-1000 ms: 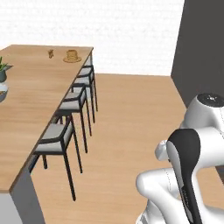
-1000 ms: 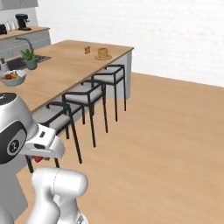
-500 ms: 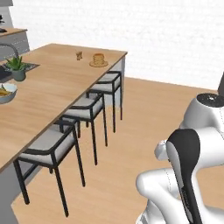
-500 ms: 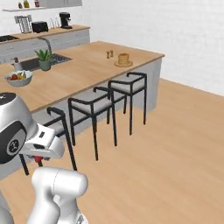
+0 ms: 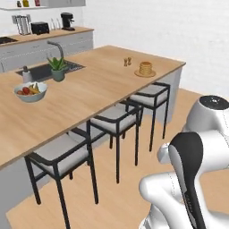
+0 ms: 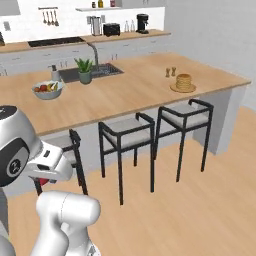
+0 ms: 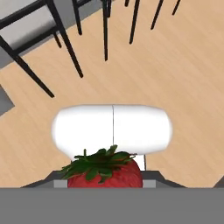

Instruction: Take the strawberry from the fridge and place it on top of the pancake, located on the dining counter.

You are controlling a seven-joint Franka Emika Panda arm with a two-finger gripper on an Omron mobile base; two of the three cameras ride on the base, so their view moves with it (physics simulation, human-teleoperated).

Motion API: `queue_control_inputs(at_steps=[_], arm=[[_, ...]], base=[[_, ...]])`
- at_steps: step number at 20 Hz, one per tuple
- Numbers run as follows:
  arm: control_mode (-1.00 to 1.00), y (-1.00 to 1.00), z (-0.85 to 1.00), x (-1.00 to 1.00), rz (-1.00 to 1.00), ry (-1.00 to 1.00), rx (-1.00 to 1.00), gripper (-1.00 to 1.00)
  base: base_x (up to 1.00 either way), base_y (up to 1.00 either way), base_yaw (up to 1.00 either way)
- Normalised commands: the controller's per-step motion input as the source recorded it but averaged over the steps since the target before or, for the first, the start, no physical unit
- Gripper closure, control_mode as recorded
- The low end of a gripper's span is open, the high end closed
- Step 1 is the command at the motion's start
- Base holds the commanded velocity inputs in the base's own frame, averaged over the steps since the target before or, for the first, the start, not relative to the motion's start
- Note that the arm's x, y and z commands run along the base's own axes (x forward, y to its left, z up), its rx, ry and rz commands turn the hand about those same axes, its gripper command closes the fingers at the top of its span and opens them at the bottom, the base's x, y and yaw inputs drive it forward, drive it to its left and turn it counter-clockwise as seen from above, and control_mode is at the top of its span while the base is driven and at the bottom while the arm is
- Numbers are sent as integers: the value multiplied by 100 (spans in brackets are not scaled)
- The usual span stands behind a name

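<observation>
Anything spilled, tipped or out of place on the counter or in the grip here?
Nothing stands out. The pancake sits squarely on its plate on the dining counter, the fruit bowl is upright, and the strawberry sits in the gripper.

The strawberry (image 7: 105, 169) is cut off below by the grey band; the pincer fingertips show on either side of it

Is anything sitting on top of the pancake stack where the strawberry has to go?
Nothing visible does. The pancake top is bare; two small shakers stand beside its plate, apart from it. The pincer holds the strawberry low, beside the chairs.
</observation>
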Motion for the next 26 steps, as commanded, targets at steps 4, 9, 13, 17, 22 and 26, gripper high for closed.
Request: queue_control_inputs(at_steps=[4,9,13,17,22,26], arm=[[100,0,0,0,0,0,0,100],[100,0,0,0,0,0,0,100],[100,0,0,0,0,0,0,100],[100,0,0,0,0,0,0,100],[100,0,0,0,0,0,0,100],[100,0,0,0,0,0,0,100]], base=[[69,-100,53],[42,-100,46],[37,-100,45],[19,-100,47],[8,-100,36],[8,-100,10]])
